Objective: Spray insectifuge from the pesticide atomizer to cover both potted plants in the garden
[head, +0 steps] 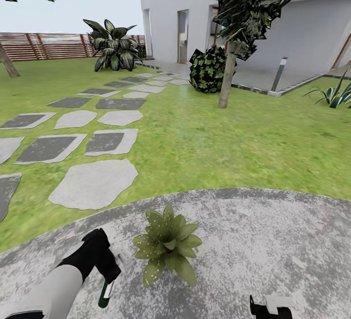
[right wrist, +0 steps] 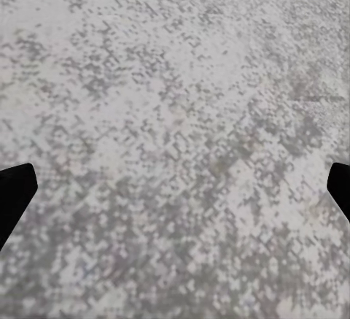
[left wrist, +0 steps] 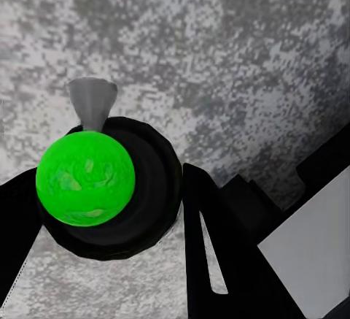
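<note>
A: Entry, head view. Your left gripper [head: 109,280] hangs low over the round stone patio [head: 273,241], just beside a potted plant [head: 168,243] that sits on the stone near the lawn [head: 204,139] edge.

B: And the pesticide atomizer [head: 106,293]?

A: You have it in that left gripper. A slim dark green bottle with a white band pokes out below the black fingers. In the left wrist view, the atomizer [left wrist: 86,177] shows end-on, a bright green round top with a grey nozzle, and a black finger [left wrist: 219,260] sits close beside it. The jaws are clamped on it.

B: Right side?

A: Your right gripper [right wrist: 175,187] points at bare patio stone; its two black tips sit far apart, spread wide, nothing between them. Stepping stones [head: 92,182] run off toward the house.
</note>
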Motion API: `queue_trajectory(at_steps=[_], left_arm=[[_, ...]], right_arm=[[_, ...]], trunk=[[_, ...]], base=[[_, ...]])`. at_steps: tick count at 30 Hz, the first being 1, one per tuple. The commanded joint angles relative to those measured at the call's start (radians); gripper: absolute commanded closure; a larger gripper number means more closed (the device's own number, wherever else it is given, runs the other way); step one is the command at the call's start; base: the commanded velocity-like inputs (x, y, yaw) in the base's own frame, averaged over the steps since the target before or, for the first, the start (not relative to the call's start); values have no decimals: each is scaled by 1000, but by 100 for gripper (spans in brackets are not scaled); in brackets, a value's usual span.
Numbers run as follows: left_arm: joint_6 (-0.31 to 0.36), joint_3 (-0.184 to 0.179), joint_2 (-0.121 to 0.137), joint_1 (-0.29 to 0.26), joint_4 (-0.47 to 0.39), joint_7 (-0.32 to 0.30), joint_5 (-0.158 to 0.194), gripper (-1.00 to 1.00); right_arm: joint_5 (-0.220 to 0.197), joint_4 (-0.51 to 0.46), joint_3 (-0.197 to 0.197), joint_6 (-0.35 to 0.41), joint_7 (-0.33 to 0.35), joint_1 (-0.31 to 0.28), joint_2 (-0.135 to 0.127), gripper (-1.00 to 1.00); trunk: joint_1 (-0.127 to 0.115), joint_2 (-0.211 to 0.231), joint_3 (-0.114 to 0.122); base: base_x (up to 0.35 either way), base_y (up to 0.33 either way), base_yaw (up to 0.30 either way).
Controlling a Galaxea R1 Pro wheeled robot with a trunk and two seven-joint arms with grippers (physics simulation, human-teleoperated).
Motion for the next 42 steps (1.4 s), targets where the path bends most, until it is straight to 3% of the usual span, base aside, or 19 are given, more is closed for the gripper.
queue_trajectory(at_steps=[1,11,21,23,25,35,42], left_arm=[[6,3,-1,0,-5,-7,-6,100],[-7,-11,4,4,-6,-9,-13,100],[-3,5,27,5,-5,-6,-3,100],[-2,42,33,4,-13,-6,-1,100],[-1,50,30,3,-42,-6,-1,100],[-3,51,34,3,-46,-6,-1,100],[-3,50,33,3,-46,-6,-1,100]], right_arm=[[11,2,-5,-3,-5,-1,0,-100],[12,2,-5,-3,-6,-1,-1,-100],[11,2,-4,-3,-5,-1,1,-100],[11,-1,-5,-3,-5,-1,0,-100],[11,0,-5,-3,-5,-1,0,-100],[11,0,-4,-3,-5,-1,0,-100],[11,-1,-4,-5,-5,-1,0,-100]], trunk=[[0,0,-1],[0,0,-1],[0,0,-1],[0,0,-1],[0,0,-1],[0,0,2],[0,0,2]], base=[[0,0,0],[0,0,0],[-74,-59,0],[-200,-165,12],[-45,-36,184],[-111,-95,266],[-99,-208,32]])
